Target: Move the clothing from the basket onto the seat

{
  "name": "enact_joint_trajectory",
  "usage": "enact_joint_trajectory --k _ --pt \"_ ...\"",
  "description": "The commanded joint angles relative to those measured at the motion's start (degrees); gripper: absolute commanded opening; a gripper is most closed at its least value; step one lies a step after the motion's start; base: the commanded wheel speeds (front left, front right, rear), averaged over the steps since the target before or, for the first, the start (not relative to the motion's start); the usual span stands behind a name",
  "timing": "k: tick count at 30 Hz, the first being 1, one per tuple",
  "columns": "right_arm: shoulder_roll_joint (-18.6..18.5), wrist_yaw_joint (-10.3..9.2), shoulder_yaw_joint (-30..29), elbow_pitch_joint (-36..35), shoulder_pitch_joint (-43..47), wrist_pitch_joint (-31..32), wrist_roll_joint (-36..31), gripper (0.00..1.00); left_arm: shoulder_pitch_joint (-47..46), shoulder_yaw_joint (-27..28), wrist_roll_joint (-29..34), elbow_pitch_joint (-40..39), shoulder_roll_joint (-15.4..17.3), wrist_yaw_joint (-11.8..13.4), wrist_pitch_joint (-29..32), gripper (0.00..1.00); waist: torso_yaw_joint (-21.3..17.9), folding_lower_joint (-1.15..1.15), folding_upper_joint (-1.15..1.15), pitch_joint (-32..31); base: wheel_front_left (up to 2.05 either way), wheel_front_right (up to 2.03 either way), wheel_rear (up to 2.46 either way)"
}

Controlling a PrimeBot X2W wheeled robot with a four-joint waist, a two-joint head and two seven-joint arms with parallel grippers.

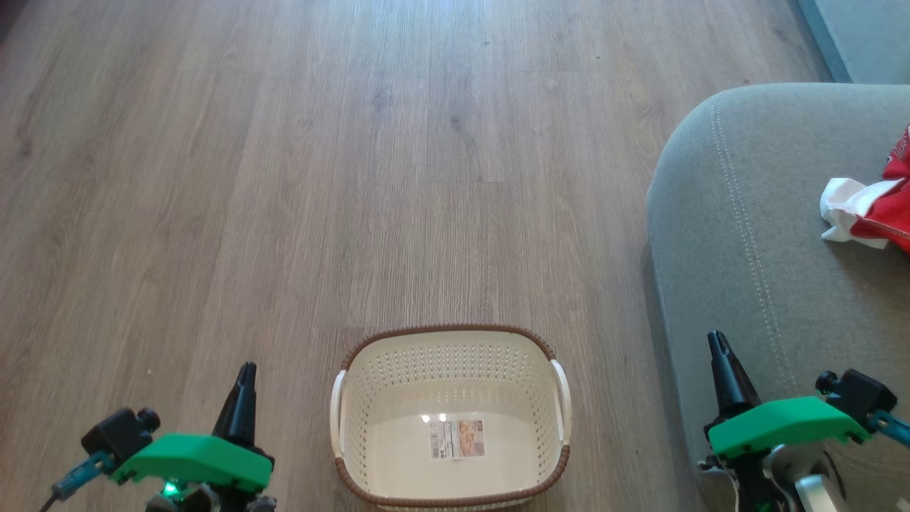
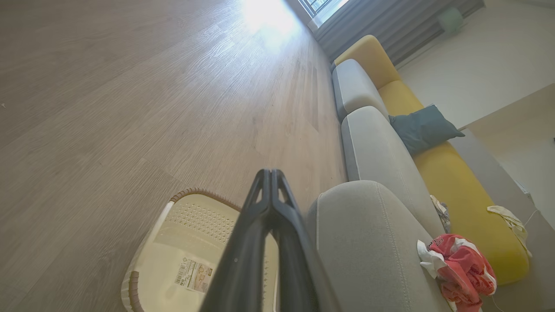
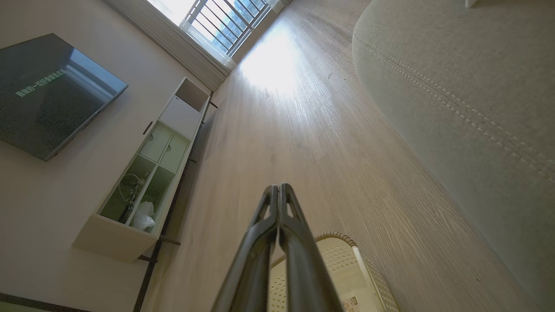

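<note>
Head view, from the left: my left gripper (image 1: 247, 370) hangs over the wooden floor (image 1: 284, 178) with its fingers clenched together, gripping nothing. The basket (image 1: 448, 329) stands on the floor between my two grippers, a label (image 1: 457, 439) showing on its bottom. My right gripper (image 1: 716, 338), fingers likewise pressed together, hangs over the seat (image 1: 746, 249); the clothing (image 1: 874, 213) lies bunched on that seat at the far right, well apart from the basket.
</note>
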Motion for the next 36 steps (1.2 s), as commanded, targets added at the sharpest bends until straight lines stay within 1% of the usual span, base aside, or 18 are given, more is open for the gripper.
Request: enact_joint_trajectory --k 1,36 --pt "-0.43 0.0 0.21 -2.24 -3.19 0.37 1.44 0.0 -3.15 1.72 -1.33 -2.18 0.06 -0.41 0.23 0.0 -0.05 0.0 0.0 0.0 0.0 0.0 0.0" --pt "-0.34 -0.01 -3.2 -3.94 -3.72 6.28 23.84 0.0 -4.99 5.13 -22.88 -2.52 0.07 -2.13 6.14 0.0 -1.76 0.0 0.0 -0.03 0.0 0.0 0.0"
